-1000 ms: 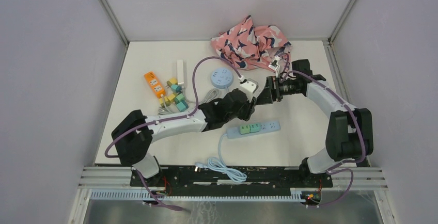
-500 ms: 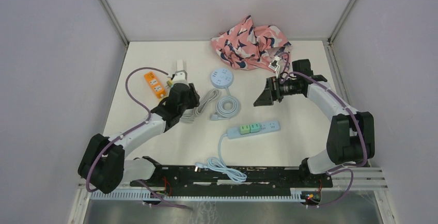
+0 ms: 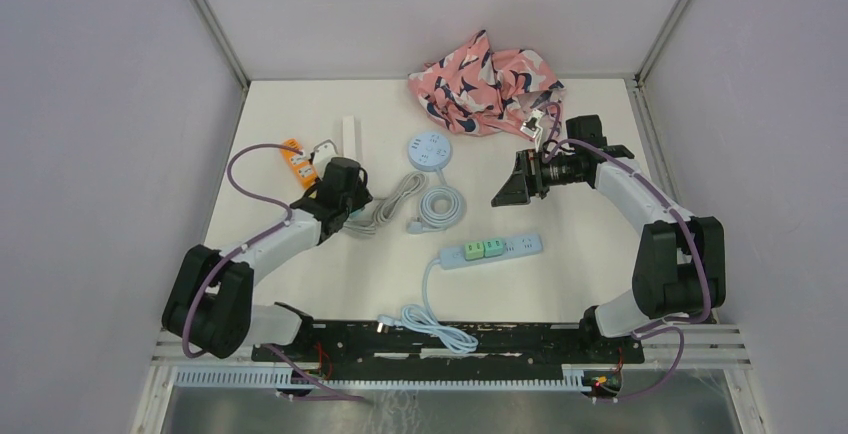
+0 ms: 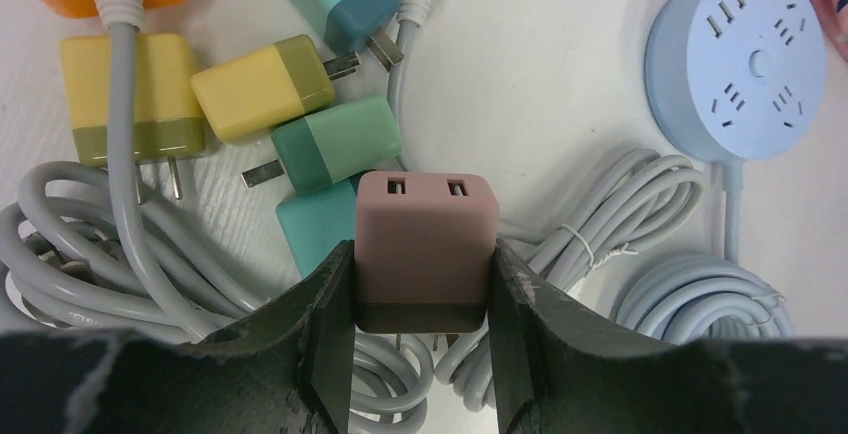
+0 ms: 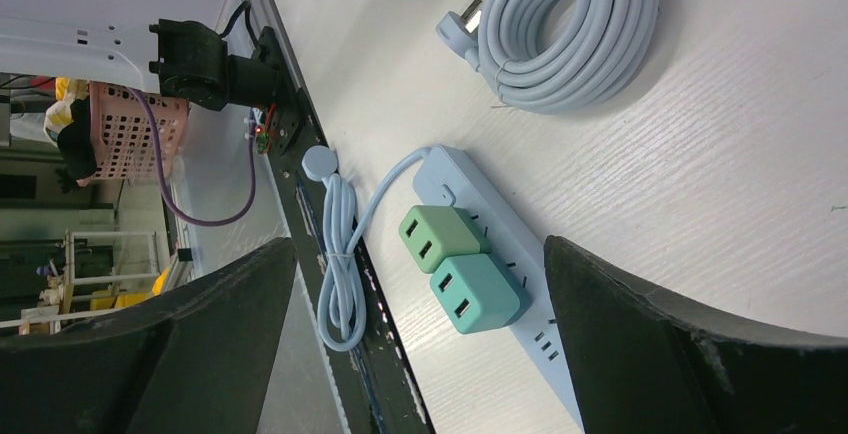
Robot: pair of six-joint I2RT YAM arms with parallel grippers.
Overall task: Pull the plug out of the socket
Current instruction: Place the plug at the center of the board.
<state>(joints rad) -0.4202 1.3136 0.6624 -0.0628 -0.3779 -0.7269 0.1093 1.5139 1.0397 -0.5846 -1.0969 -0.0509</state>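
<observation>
My left gripper (image 4: 420, 256) is shut on a brown plug adapter (image 4: 427, 239) and holds it over grey cable coils and a pile of loose plugs; in the top view it (image 3: 347, 206) is at the table's left. The light blue power strip (image 3: 518, 245) lies at the front centre with a green plug (image 3: 474, 250) and a teal plug (image 3: 493, 247) in it. My right gripper (image 3: 505, 191) is open and empty above and behind the strip. In its wrist view (image 5: 420, 244) the strip (image 5: 445, 176), green plug (image 5: 440, 237) and teal plug (image 5: 475, 292) show between the fingers.
An orange socket strip (image 3: 296, 162), yellow plugs (image 4: 262, 89) and teal plugs (image 4: 335, 141) lie by the left gripper. A round blue socket (image 3: 428, 150), a coiled pale cable (image 3: 437, 208), a white strip (image 3: 349, 134) and a pink cloth (image 3: 485, 84) lie behind.
My left arm has swung from the table's centre, beside the right gripper, over to the plug pile at the left. The right arm has not moved.
</observation>
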